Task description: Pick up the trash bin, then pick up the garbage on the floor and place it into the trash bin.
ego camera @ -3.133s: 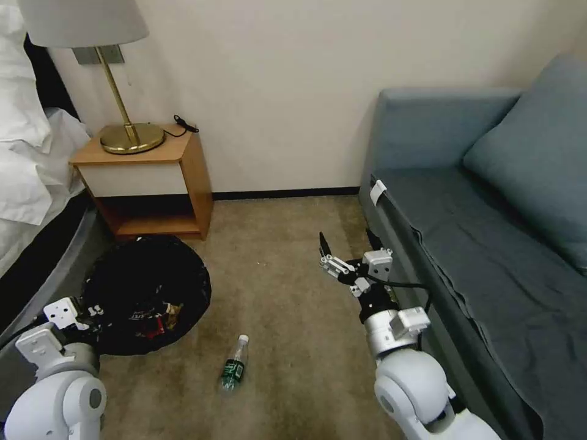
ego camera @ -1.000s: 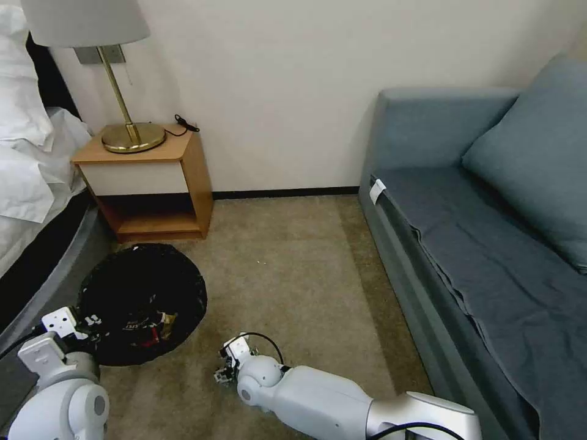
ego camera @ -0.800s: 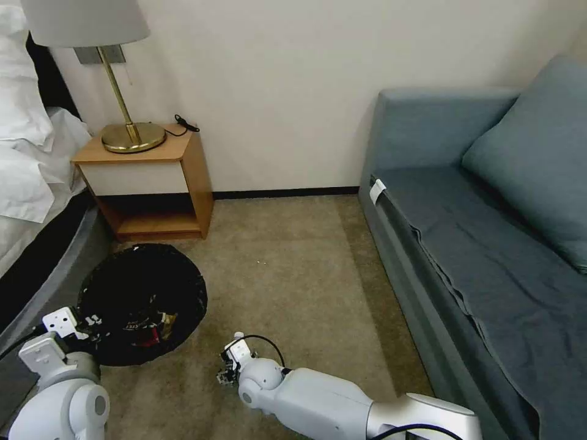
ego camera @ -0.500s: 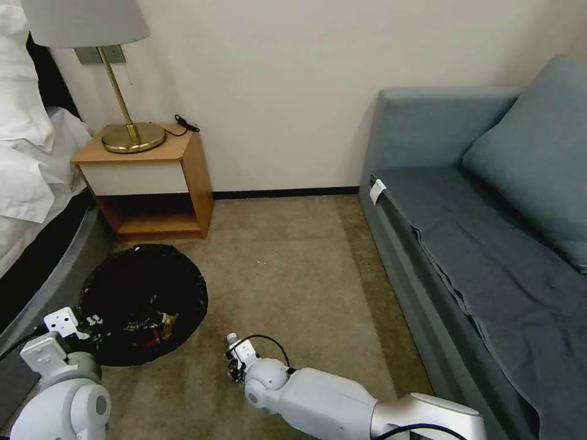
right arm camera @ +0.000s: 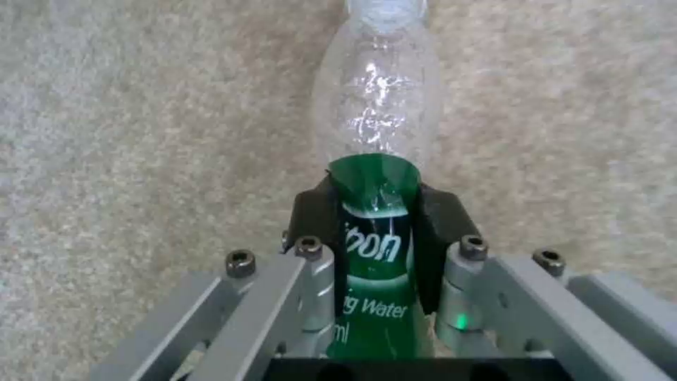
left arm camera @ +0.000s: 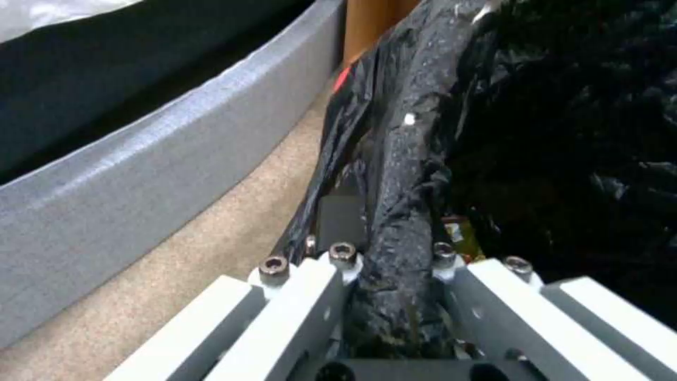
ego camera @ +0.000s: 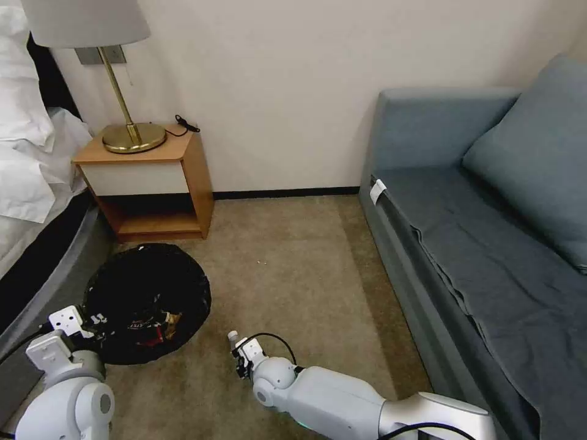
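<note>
The trash bin (ego camera: 147,287), round and lined with a crinkled black bag, sits low at the left with red and gold wrappers lying inside. My left gripper (ego camera: 85,321) is shut on its near rim; the left wrist view has the fingers pinching the bag-covered rim (left arm camera: 399,222). The garbage in hand is a small clear bottle with a green label (right arm camera: 374,174). My right gripper (right arm camera: 374,222) is shut on its labelled middle, just above the carpet. In the head view the right gripper (ego camera: 239,360) is low at centre and the bottle's white cap (ego camera: 232,335) pokes out beyond it.
A wooden nightstand (ego camera: 150,183) with a brass lamp (ego camera: 131,137) stands against the wall behind the bin. A bed's grey base (ego camera: 43,269) runs along the left. A blue-grey sofa (ego camera: 489,244) fills the right. Beige carpet (ego camera: 293,269) lies open between them.
My right arm swung down from beside the sofa to the bottle on the carpet and closed on it. Over the last second the bottle has come up slightly off the floor.
</note>
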Robot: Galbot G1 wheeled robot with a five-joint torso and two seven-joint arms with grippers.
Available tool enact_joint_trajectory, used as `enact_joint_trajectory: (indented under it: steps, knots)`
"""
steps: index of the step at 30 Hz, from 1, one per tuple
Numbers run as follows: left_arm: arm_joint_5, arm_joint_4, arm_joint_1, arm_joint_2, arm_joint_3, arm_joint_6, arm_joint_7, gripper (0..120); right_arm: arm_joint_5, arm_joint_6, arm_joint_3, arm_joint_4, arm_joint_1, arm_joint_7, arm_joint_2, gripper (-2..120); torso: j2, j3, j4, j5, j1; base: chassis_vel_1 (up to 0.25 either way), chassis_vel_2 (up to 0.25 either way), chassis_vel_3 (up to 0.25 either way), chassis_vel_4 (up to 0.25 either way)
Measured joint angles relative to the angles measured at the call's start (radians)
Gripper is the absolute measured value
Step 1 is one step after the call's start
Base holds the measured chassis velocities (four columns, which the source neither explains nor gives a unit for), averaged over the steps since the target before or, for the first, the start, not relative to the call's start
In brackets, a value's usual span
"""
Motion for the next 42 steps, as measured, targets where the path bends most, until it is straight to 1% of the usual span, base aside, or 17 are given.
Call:
enact_joint_trajectory:
  steps: [6, 9, 10, 14, 17, 18, 21, 22, 25, 26, 28, 30, 31, 33, 34, 36, 42]
  knots:
    - [0.0, 0.0, -0.002, 0.001, 0.002, 0.0, 0.0, 2, 0.015, 0.0, 0.019, 0.071, 0.016, 0.011, -0.046, 16, 0.0, 0.0, 0.0, 0.0001, 0.0, 0.0, 0.0, 0.0, 0.0]
    - [-0.002, 0.0, -0.004, 0.003, 0.002, 0.0, 0.0, 2, 0.026, 0.0, 0.047, 0.145, 0.034, 0.021, -0.089, 16, 0.0, 0.0, 0.0, 0.0003, 0.0, 0.0, 0.0, 0.0, 0.0]
    - [-0.002, 0.0, -0.004, 0.003, 0.002, 0.0, 0.0, 2, 0.026, 0.0, 0.047, 0.145, 0.034, 0.021, -0.089, 16, 0.0, 0.0, 0.0, 0.0003, 0.0, 0.0, 0.0, 0.0, 0.0]
    - [-0.003, 0.002, -0.006, 0.005, 0.005, 0.001, 0.0, 2, 0.029, -0.001, 0.089, 0.209, 0.056, 0.028, -0.136, 16, 0.0, 0.0, 0.0001, 0.0004, 0.0, 0.0, 0.0, 0.0, 0.0]
    - [-0.004, 0.011, -0.012, 0.01, 0.009, 0.003, 0.0, 2, 0.031, -0.001, 0.165, 0.289, 0.078, 0.03, -0.198, 16, 0.0, 0.0, 0.0001, 0.0006, 0.0, 0.0, 0.0, 0.0, 0.0]
    - [-0.004, 0.011, -0.012, 0.01, 0.009, 0.003, 0.0, 2, 0.031, -0.001, 0.165, 0.289, 0.078, 0.03, -0.198, 16, 0.0, 0.0, 0.0001, 0.0006, 0.0, 0.0, 0.0, 0.0, 0.0]
    - [-0.003, 0.021, -0.017, 0.012, 0.016, 0.003, 0.0, 2, 0.04, -0.002, 0.238, 0.384, 0.099, 0.029, -0.258, 16, 0.0, 0.0, 0.0, 0.0005, 0.0, 0.0, 0.0, 0.0, 0.0]
    - [-0.003, 0.021, -0.017, 0.012, 0.016, 0.003, 0.0, 2, 0.04, -0.002, 0.238, 0.384, 0.099, 0.029, -0.258, 16, 0.0, 0.0, 0.0, 0.0005, 0.0, 0.0, 0.0, 0.0, 0.0]
    - [-0.002, 0.031, -0.024, 0.013, 0.031, 0.004, -0.001, 2, 0.041, -0.001, 0.334, 0.514, 0.122, 0.025, -0.3, 16, 0.0, 0.0, -0.0003, 0.0005, 0.0, 0.0, 0.0, 0.0, 0.0]
    - [-0.002, 0.031, -0.024, 0.013, 0.031, 0.004, -0.001, 2, 0.041, -0.001, 0.334, 0.514, 0.122, 0.025, -0.3, 16, 0.0, 0.0, -0.0003, 0.0005, 0.0, 0.0, 0.0, 0.0, 0.0]
    - [-0.001, 0.04, -0.033, 0.011, 0.038, 0.005, -0.001, 2, 0.067, -0.004, 0.369, 0.593, 0.133, 0.036, -0.286, 16, 0.0, 0.0, -0.0003, 0.0002, 0.0, 0.0, 0.0, 0.0, 0.0]
    - [0.001, 0.045, -0.039, 0.007, 0.049, 0.007, -0.004, 2, 0.117, -0.007, 0.372, 0.682, 0.147, 0.065, -0.245, 16, 0.0, 0.0, 0.0001, 0.0002, 0.0, 0.0, 0.0, 0.0, 0.0]
    - [0.001, 0.045, -0.039, 0.007, 0.049, 0.007, -0.004, 2, 0.117, -0.007, 0.372, 0.682, 0.147, 0.065, -0.245, 16, 0.0, 0.0, 0.0001, 0.0002, 0.0, 0.0, 0.0, 0.0, 0.0]
    - [0.007, 0.046, -0.038, 0.003, 0.058, 0.007, -0.005, 2, 0.187, 0.0, 0.335, 0.738, 0.154, 0.099, -0.203, 16, 0.0, 0.0, 0.0003, 0.0003, 0.0, 0.0, 0.0, 0.0, 0.0]
    - [0.007, 0.046, -0.038, 0.003, 0.058, 0.007, -0.005, 2, 0.187, 0.0, 0.335, 0.738, 0.154, 0.099, -0.203, 16, 0.0, 0.0, 0.0003, 0.0003, 0.0, 0.0, 0.0, 0.0, 0.0]
    - [0.014, 0.042, -0.038, -0.004, 0.067, 0.008, -0.006, 2, 0.237, 0.004, 0.271, 0.75, 0.152, 0.128, -0.159, 16, 0.0, 0.0, 0.0002, 0.0002, 0.0, 0.0, 0.0, 0.0, 0.0]
    - [0.024, 0.032, -0.035, -0.01, 0.075, 0.009, -0.006, 2, 0.238, 0.009, 0.197, 0.691, 0.142, 0.141, -0.103, 16, 0.0, 0.0, 0.0003, 0.0001, 0.0, 0.0, 0.0, 0.0, 0.0]
